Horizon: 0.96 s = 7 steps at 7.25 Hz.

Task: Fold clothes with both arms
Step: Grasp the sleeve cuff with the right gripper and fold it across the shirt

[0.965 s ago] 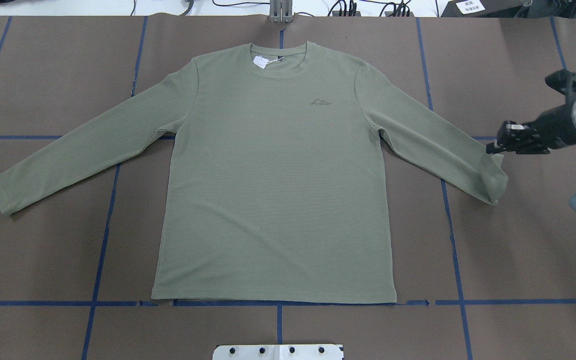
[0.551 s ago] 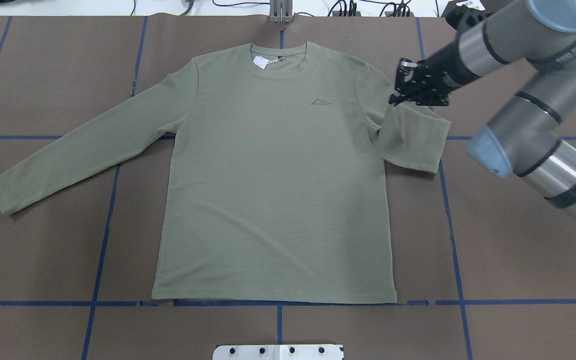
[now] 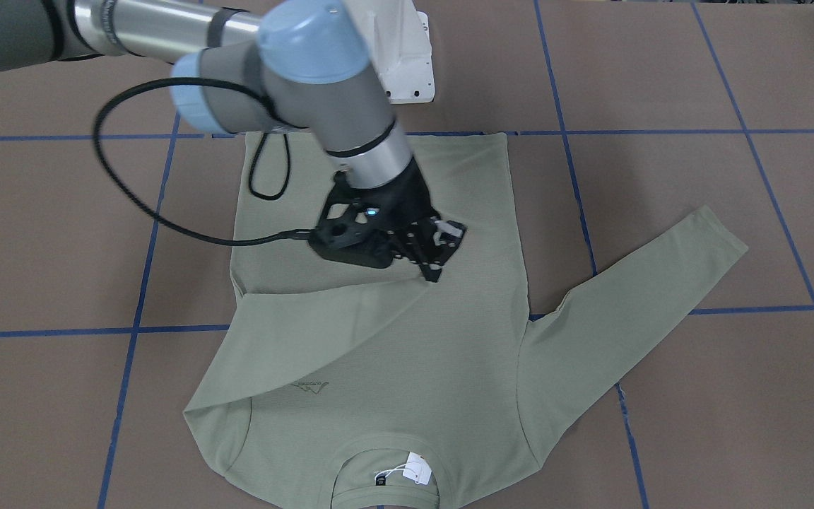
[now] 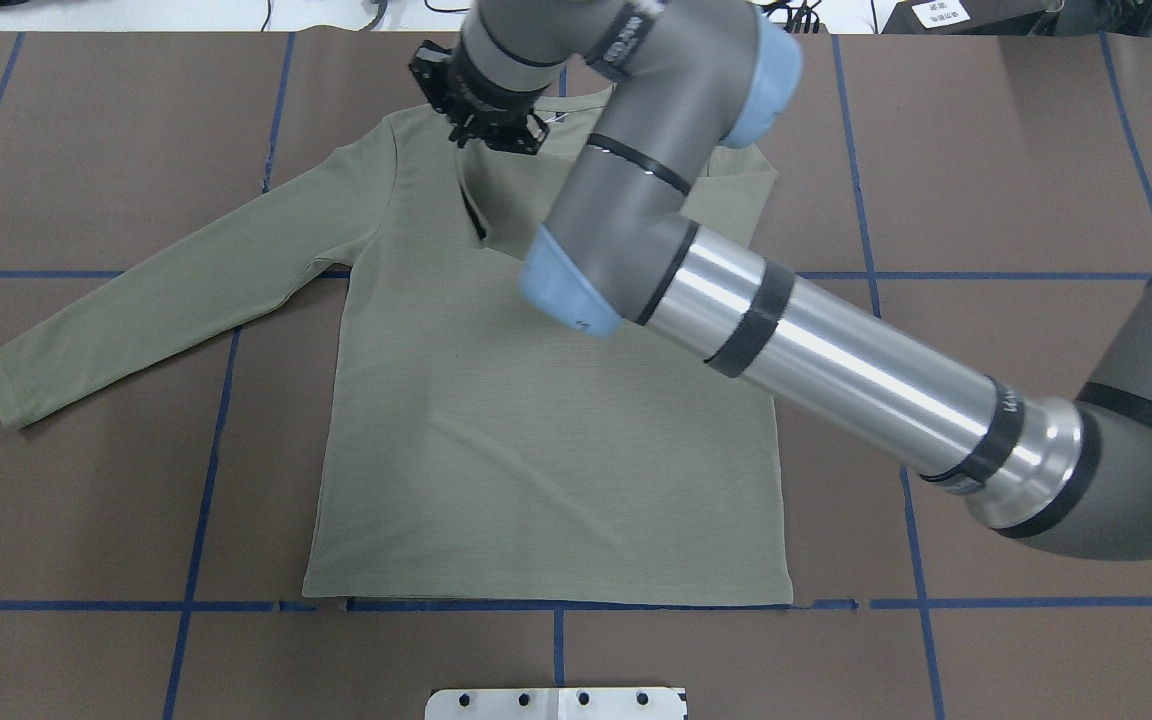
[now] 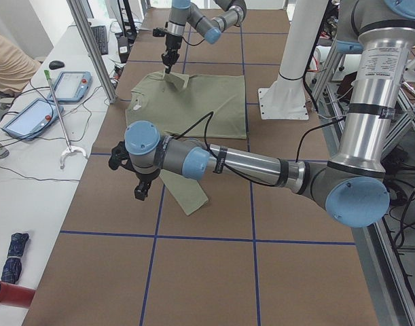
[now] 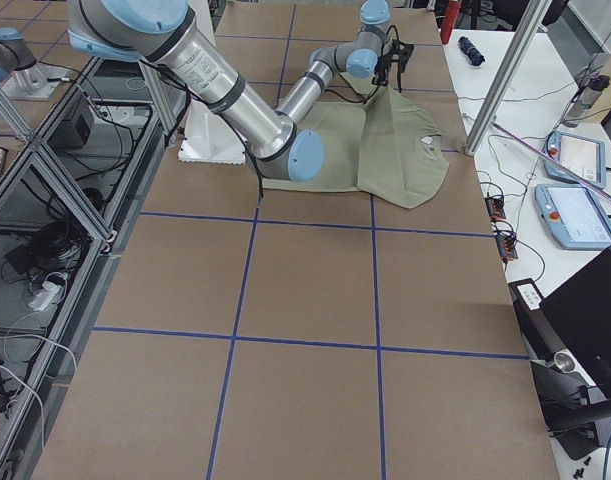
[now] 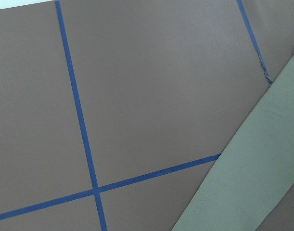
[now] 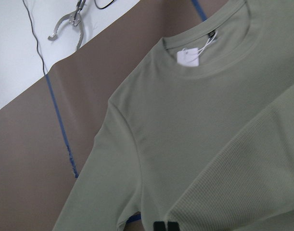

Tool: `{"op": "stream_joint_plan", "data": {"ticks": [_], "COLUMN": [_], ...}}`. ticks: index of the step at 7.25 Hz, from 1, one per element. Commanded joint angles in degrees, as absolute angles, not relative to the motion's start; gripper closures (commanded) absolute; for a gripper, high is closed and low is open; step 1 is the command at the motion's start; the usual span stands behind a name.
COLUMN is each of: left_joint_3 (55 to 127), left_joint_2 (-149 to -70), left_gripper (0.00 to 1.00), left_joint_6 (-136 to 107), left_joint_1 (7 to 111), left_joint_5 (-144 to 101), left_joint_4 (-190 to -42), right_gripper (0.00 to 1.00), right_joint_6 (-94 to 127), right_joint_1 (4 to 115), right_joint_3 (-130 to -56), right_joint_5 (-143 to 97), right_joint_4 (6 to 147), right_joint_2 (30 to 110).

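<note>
Since 1.8 s back, right gripper (image 3: pixel 434 267) carries right cuff (image 3: pixel 407 286) from shoulder across chest of shirt (image 4: pixel 536 450); jaws seemingly pinched on it. Shirt flat on table (image 4: pixel 1036 150), left sleeve (image 4: pixel 156 300) outstretched; left gripper (image 5: pixel 142 191) near its end, open and empty. First sleeve fold nearly placed.

Your bench (image 4: pixel 1036 150) is covered in brown sheeting, marked into large squares with blue tape lines (image 4: pixel 1036 603). Directly on it you have one sage-green long-sleeved shirt (image 4: pixel 536 450), spread front-up with its hem along the tape line nearest the robot and the sleeve on the robot's left stretched out flat. The white pedestal base plate (image 4: pixel 556 703) sits at the robot's edge.
</note>
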<state>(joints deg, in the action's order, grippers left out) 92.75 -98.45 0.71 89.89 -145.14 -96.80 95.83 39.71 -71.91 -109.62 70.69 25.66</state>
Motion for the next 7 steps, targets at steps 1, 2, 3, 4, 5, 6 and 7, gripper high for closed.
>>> {"op": "stream_joint_plan", "data": {"ticks": [1, 2, 3, 4, 5, 6, 7], "left_joint_3": [92.6, 92.6, 92.7, 92.4, 92.5, 92.8, 92.4], "left_joint_2": [-98.4, -98.4, -98.4, -98.4, -98.4, -97.9, -97.8], "left_gripper": [0.00, 0.00, 0.00, 0.00, 0.00, 0.00, 0.00], "left_joint_6": [0.8, 0.7, 0.6, 0.9, -1.1, -5.8, -10.9], "left_joint_1": [89.7, 89.6, 89.5, 88.3, 85.3, 82.6, 79.0], "left_joint_5": [-145.5, -145.5, -145.5, -145.5, -146.0, -147.4, -148.2], "left_joint_4": [-96.8, -96.9, -96.8, -96.8, -96.6, -96.9, -97.4], "right_gripper": [1.00, 1.00, 0.97, 0.03, 0.02, 0.01, 0.01], "right_joint_6": [96.0, 95.8, 95.7, 95.7, 95.7, 95.7, 96.1], "right_joint_1": [34.4, 33.9, 32.6, 31.9, 30.7, 30.4, 30.3], "right_joint_3": [-57.2, -54.1, -52.1, -49.7, -47.4, -47.3, -47.8], "right_joint_5": [-103.3, -103.0, -100.1, -97.8, -96.8, -96.7, -96.6], "right_joint_4": [58.3, 58.2, 58.1, 58.0, 58.1, 58.1, 58.2], "right_joint_2": [18.8, 16.6, 15.7, 14.4, 12.7, 12.6, 12.3]}}
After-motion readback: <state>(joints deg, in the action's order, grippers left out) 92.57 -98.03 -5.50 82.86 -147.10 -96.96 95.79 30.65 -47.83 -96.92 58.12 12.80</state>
